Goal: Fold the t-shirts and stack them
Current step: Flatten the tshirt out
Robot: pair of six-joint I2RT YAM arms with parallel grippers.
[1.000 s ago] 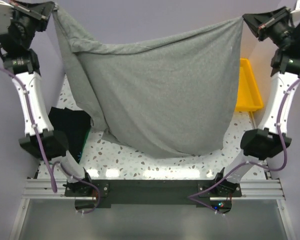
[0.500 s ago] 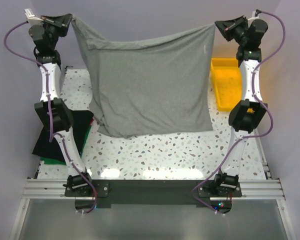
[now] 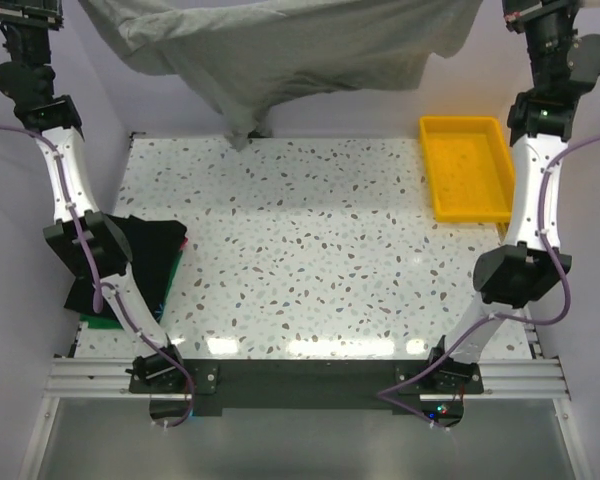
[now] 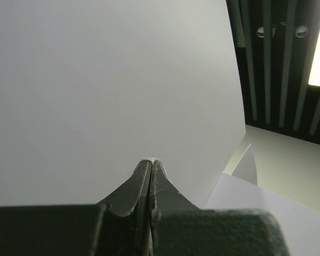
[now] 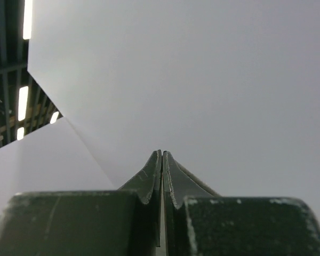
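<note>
A heather-grey fabric t-shirt (image 3: 280,40) is held stretched high above the speckled white bench (image 3: 320,250), between the two raised arms. The left jaws and right jaws are pressed closed on its upper corners, though no pinched cloth is seen in the wrist views.

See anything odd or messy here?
The grey t-shirt hangs bunched and lopsided in the air above the table, one end drooping. At left, the folded black shirt sits crooked over the green one.
</note>
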